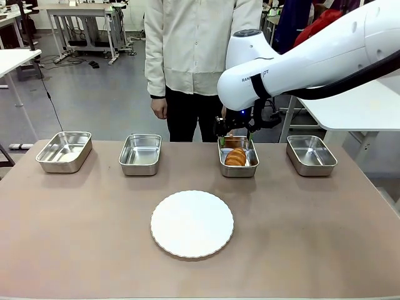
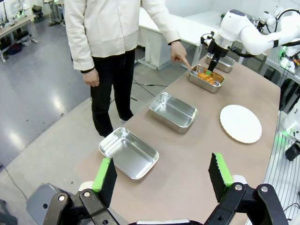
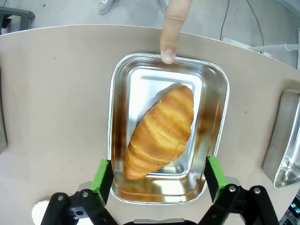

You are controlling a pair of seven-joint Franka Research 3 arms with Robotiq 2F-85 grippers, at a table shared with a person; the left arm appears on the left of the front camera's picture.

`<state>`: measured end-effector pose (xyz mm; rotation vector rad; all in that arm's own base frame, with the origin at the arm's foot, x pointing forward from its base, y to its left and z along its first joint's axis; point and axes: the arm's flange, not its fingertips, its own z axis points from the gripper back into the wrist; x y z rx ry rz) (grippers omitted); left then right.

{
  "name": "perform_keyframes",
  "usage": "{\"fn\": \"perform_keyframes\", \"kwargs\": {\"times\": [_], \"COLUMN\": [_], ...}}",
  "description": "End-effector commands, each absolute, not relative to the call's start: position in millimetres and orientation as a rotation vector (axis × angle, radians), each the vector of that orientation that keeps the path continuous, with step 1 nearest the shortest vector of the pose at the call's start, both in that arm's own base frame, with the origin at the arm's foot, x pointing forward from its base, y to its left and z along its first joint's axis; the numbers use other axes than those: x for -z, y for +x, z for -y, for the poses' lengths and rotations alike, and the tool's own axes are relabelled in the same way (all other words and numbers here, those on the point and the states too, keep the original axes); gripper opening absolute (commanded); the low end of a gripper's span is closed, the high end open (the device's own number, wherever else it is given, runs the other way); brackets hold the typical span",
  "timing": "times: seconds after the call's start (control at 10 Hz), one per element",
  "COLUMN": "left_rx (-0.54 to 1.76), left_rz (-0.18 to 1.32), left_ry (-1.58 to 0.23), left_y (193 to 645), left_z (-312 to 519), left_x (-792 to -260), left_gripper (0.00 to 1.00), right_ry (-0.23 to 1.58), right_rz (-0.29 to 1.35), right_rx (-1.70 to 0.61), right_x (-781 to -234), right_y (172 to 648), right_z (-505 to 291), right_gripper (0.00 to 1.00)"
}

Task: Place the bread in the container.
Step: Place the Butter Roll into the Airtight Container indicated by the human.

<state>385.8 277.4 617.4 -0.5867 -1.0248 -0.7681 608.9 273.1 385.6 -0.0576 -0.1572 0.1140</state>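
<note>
The golden-brown croissant (image 3: pixel 161 131) lies inside a shiny steel pan (image 3: pixel 213 89), the third of the row from the left (image 1: pixel 238 169). My right gripper (image 3: pixel 159 180) hangs open just above that pan, its green pads (image 3: pixel 101 180) on either side of the croissant and touching nothing. A person's finger (image 3: pixel 169 33) points at the pan's far rim. In the front view the right gripper (image 1: pixel 236 130) sits over the pan's far edge. My left gripper (image 2: pixel 161 177) is open and holds nothing, high above the table's left end; it sees the croissant (image 2: pixel 205 77) far off.
Three more steel pans stand in the row: far left (image 1: pixel 64 151), second (image 1: pixel 140 154), far right (image 1: pixel 310 155). A round white scalloped plate (image 1: pixel 192 224) lies at the table's middle front. The person (image 1: pixel 194 56) stands at the far side.
</note>
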Motion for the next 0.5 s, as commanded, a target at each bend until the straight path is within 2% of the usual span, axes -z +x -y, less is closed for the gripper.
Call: {"fn": "perform_keyframes", "kwargs": {"times": [0.0,0.3,0.4], "left_rx": [0.784,0.784,0.784], "left_rz": [1.043,1.043,1.043], "left_ry": [-0.591,-0.591,-0.591], "left_y": [384,384,384], "left_z": [-277,-277,-277], "left_x": [-619,-619,-619], "left_gripper": [1.00,1.00,1.00], "right_ry": [-0.064,-0.058,-0.052], "right_rz": [0.166,0.157,0.235], "right_rx": [-0.115,-0.114,-0.094], "right_x": [-387,-386,-403], "right_y": [611,609,582], "right_z": [-271,-273,-257], "right_gripper": [1.00,1.00,1.00]}}
